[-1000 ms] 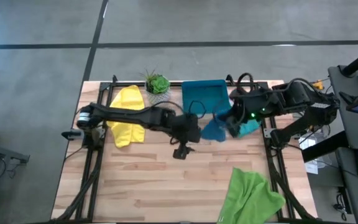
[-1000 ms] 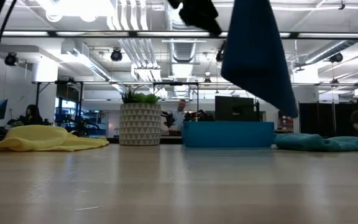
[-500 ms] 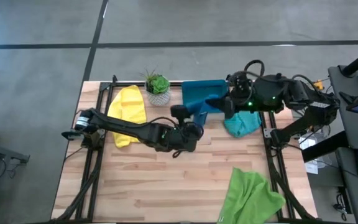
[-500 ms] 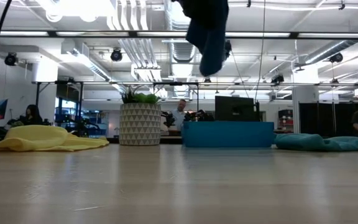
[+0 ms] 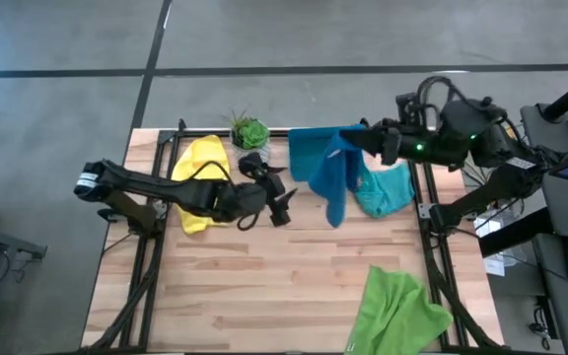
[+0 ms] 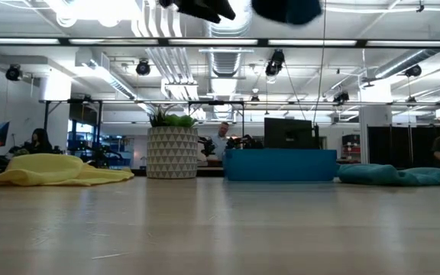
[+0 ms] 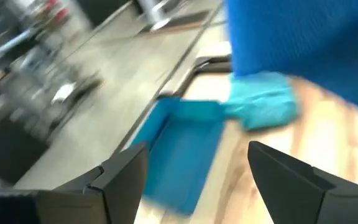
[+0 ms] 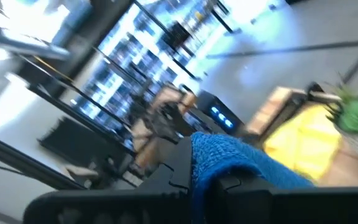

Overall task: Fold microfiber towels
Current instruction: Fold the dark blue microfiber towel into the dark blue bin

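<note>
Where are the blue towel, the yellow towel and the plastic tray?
blue towel [image 5: 334,182]: high view, middle of the hanging cloth.
yellow towel [image 5: 201,163]: high view, middle of the crumpled cloth.
plastic tray [image 6: 279,164]: low view, its front wall.

Overhead ceiling lights are blowing out in the low view. High view is staying evenly lit, soft shadows. Both wrist views are smearing badly; blue towel and tray are blurring.
</note>
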You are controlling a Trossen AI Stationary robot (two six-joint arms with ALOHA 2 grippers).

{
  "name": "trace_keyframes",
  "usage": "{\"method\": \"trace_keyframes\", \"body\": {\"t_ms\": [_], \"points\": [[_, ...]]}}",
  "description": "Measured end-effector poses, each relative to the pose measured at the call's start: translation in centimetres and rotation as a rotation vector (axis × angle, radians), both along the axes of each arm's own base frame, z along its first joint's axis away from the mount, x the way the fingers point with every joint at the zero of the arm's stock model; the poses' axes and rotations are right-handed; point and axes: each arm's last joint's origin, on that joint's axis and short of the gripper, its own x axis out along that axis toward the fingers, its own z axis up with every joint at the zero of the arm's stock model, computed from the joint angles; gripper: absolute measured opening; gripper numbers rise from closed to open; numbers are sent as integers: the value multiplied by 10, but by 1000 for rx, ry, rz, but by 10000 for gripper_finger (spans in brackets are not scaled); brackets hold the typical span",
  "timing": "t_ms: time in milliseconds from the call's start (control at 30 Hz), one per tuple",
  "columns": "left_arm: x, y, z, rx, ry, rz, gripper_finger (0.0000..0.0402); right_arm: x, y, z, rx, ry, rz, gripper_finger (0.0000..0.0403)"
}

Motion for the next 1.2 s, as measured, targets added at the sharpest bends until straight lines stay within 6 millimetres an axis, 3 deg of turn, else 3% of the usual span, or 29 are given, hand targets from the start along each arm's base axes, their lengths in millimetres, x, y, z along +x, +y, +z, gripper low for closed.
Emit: {"method": "trace_keyframes", "body": {"t_ms": [133,267,433,733,933,1200], "points": [[7,-10,-1,140,-2,-89,262,0,-3,8,9,-82,-15,9],[8,-22,17,281,-113,16,262,-3,-6,11,11,-105,-26,9],[6,-23,38,358,-247,32,262,-4,-7,14,18,-137,-30,9],[15,-23,33,553,-107,-8,262,-8,-13,25,24,-246,-55,9],[19,-23,38,664,-122,15,262,-10,-13,29,36,-294,-43,9],[38,-29,30,854,-88,-5,262,-11,-13,35,45,-352,-39,9]]}}
